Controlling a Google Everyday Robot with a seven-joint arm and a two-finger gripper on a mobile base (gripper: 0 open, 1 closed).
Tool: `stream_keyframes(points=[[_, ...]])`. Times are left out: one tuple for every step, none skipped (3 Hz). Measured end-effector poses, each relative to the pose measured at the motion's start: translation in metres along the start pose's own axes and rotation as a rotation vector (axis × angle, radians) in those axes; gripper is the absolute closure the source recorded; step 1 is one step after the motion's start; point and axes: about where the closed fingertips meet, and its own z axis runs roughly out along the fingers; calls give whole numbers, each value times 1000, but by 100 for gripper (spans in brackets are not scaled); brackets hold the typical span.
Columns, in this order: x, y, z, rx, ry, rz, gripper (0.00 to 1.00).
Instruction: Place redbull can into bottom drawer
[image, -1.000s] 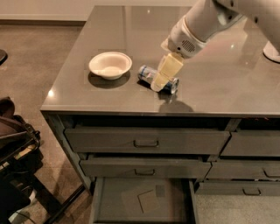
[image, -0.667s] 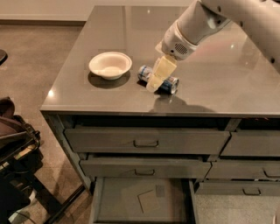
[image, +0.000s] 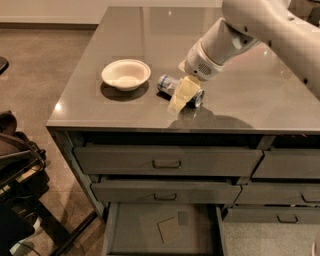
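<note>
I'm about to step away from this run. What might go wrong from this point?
1. The redbull can lies on its side under the end effector, so a poor grasp may send it rolling toward the counter's front edge.
2. The bottom drawer is open low down, beneath two handled drawers. Releasing from too high may make the can bounce out or miss the drawer.

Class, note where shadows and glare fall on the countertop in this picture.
Camera view: the bowl throws a dark shadow toward the front edge of the counter; the end effector, down at the can, casts a darker patch in front of it; a small bright glare spot sits near the counter's left edge.
</note>
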Motion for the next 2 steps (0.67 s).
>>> stream_keyframes(points=[[9, 0, 14, -13, -3, 10, 0], [19, 0, 30, -48, 8, 24, 0]])
